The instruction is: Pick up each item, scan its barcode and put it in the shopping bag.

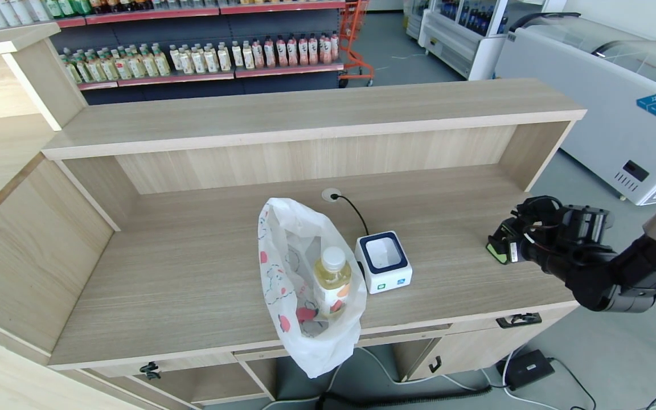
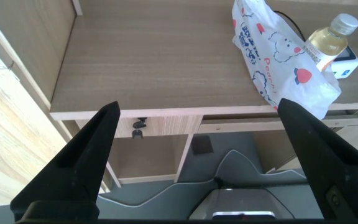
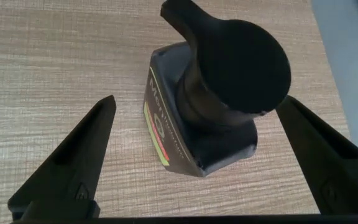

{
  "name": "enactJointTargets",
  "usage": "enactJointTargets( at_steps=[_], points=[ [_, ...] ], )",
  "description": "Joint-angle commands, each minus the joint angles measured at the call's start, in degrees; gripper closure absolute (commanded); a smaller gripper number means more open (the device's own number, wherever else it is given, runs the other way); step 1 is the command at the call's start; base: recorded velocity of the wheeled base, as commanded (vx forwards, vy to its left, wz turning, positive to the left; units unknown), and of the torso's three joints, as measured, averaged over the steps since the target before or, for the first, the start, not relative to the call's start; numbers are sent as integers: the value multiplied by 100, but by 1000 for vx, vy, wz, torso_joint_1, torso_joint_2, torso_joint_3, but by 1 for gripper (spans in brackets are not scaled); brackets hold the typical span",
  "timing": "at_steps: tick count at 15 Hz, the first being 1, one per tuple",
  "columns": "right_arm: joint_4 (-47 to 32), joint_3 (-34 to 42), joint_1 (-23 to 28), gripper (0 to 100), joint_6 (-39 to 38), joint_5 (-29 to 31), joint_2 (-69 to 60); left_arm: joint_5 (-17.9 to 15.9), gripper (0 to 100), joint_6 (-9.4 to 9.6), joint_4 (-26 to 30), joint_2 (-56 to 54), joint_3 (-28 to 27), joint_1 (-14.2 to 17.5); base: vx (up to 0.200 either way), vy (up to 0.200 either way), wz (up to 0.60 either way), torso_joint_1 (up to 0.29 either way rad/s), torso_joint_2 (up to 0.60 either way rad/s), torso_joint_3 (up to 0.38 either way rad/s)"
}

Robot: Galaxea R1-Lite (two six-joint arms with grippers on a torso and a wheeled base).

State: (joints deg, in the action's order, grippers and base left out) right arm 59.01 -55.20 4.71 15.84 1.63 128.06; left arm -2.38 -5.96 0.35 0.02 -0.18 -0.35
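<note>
Presently, the dark, green-labelled plastic container with a rounded black cap (image 3: 166, 127) is seen standing, seemingly upright, directly between the fingers of the right gripper (image 3: 197, 102), which are spread wide and hold nothing; the left gripper (image 2: 199, 104), likewise spread and empty, is well apart.

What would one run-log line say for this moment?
pale drink bottle: in white plastic shopping bag | right gripper: open, aimed at black green-labelled container | left gripper: open

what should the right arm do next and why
Probably close the right gripper on the black bottle. Its fingers are open on either side of the bottle, which sits on the counter, not yet at the scanner or in the bag.
</note>
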Motion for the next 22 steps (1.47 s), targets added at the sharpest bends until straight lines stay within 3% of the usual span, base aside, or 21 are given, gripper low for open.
enactJointTargets(
  at_steps=[1, 6, 7, 14, 17, 21, 22],
  points=[
    [31, -140, -40, 0, -37, -58, 166, 0, 0, -2, 0, -2, 1, 0, 0, 0, 0, 0, 0, 0],
    [365, -211, -101, 0, -37, -383, 369, 0, 0, -2, 0, -2, 1, 0, 0, 0, 0, 0, 0, 0],
    [453, -175, -101, 100, -19, -383, 430, 0, 0, -2, 9, -2, 1, 0, 0, 0, 0, 0, 0, 0],
    [910, -246, -145, 100, 86, -392, 676, 0, 0, -2, 0, -2, 1, 0, 0, 0, 0, 0, 0, 0],
    [910, 0, -119, 100, 614, -366, 79, 0, 0, -2, 0, -2, 1, 0, 0, 0, 0, 0, 0, 0],
    [919, 1741, 162, 100, 1598, -383, -1925, 0, 0, -2, 0, -2, 1, 0, 0, 0, 0, 0, 0, 0],
    [1209, 2751, 391, 100, 2398, -401, -2804, 0, 0, -2, 0, -2, 1, 0, 0, 0, 0, 0, 0, 0]
  ],
)
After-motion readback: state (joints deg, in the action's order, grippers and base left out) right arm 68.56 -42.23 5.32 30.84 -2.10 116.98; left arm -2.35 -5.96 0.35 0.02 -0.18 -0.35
